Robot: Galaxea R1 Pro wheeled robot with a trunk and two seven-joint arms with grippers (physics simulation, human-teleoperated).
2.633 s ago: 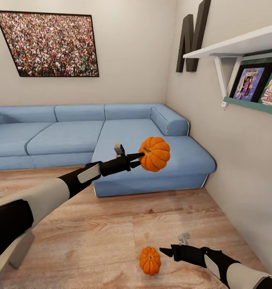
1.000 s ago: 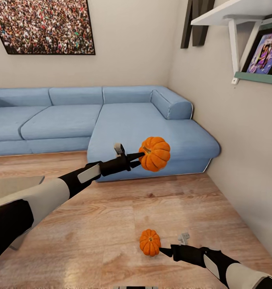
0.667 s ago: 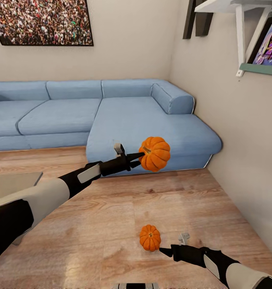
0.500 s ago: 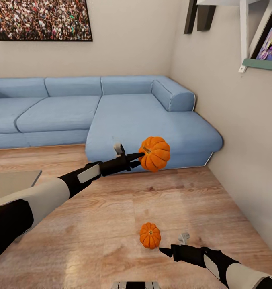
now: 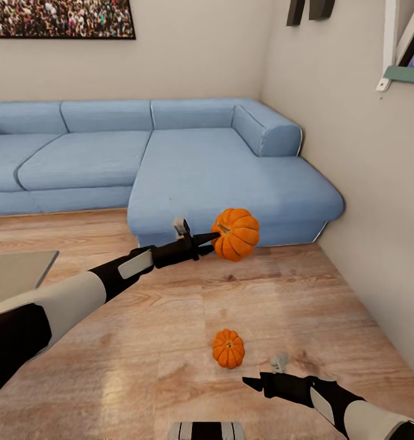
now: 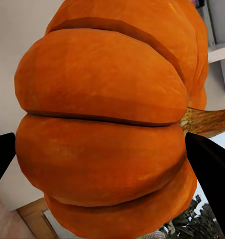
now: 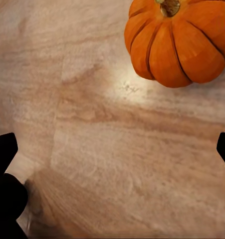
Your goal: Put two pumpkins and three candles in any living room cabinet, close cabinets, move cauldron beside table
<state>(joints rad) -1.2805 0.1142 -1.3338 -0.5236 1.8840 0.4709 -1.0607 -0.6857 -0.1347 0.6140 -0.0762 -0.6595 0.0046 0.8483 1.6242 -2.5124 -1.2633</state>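
Note:
One orange pumpkin (image 5: 235, 234) hangs in the air in front of the sofa, with my left gripper (image 5: 211, 238) shut on it. In the left wrist view this pumpkin (image 6: 107, 124) sits between the two dark fingertips (image 6: 212, 172). The other pumpkin (image 5: 228, 348) stands upright on the wooden floor, a little ahead of and left of my right gripper (image 5: 251, 384). The right gripper (image 7: 113, 149) is open and holds nothing, with the floor pumpkin (image 7: 177, 42) beyond its fingers. A grey corner of the table (image 5: 14, 275) shows at the left edge.
A blue corner sofa (image 5: 170, 159) runs along the back wall and out toward me. A beige wall (image 5: 378, 201) closes the right side, with a shelf bracket (image 5: 390, 43) high up. Bare wooden floor (image 5: 139, 342) lies between the sofa and me.
The whole view has shifted as the camera moved: sofa and wall picture slid up, and the table corner came in at left. Both arms hold their pose. The floor pumpkin now lies farther ahead of the right gripper.

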